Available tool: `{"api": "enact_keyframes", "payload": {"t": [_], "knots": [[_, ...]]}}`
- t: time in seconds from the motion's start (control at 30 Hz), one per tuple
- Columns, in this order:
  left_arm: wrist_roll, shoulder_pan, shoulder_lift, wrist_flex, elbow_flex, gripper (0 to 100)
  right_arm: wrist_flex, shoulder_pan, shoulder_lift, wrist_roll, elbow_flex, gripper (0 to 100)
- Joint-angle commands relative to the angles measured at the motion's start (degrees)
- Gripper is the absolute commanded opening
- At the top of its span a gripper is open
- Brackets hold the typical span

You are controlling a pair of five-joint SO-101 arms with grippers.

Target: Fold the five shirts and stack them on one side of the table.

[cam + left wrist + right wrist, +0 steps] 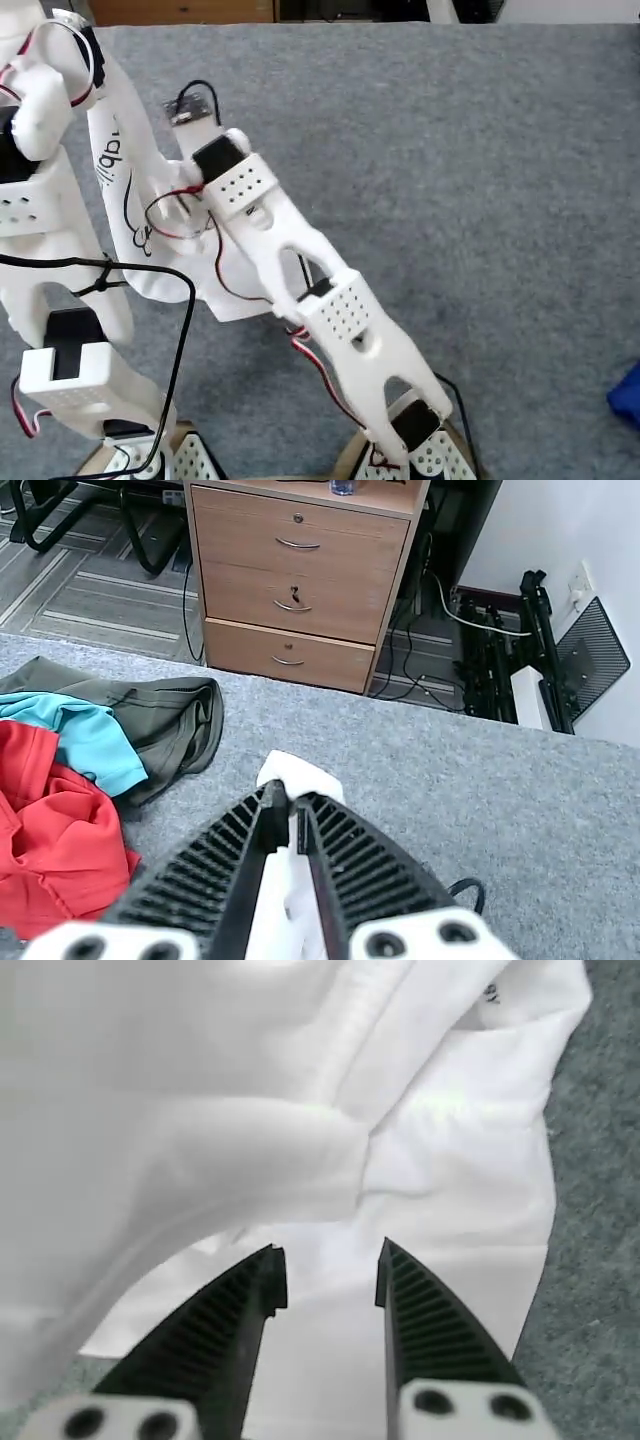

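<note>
We've got the white shirt (120,200) at nine o'clock on the grey table (480,180), partly hidden by the right arm (300,270) lying across it. The left gripper (288,800) is pinched tight on a white fold. The right gripper (330,1255) hangs over the shirt, jaws apart, holding nothing. A red shirt (50,830), a cyan shirt (85,735) and an olive shirt (170,715) lie heaped near the left gripper. There's a blue thing (627,395) at four o'clock.

A grey table (480,150) carried a white shirt (135,215). Apart from the white shirt, a red shirt (50,850), a cyan shirt (85,735) and an olive shirt (160,715) lay heaped. A blue item (628,395) lay well away from the white shirt.
</note>
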Motion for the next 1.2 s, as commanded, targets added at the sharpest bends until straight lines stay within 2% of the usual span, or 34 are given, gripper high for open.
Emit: {"api": "enact_keyframes", "payload": {"t": [0.0,0.27,0.7,1.17], "knots": [[0.2,-0.4,-0.6,0.4,0.1,2,0.2,1.6,3.6,0.8,-8.7,16.0],[0.0,-0.3,-0.6,0.4,0.1,2,1.1,1.7,10.9,0.8,-16.7,16.0],[0.3,-0.3,-1.0,0.3,0.0,2,0.6,1.5,13.7,0.4,-17.0,16.0],[0.3,-0.3,-1.0,0.4,0.0,2,-6.7,0.0,15.4,0.4,-16.8,15.9]]}}
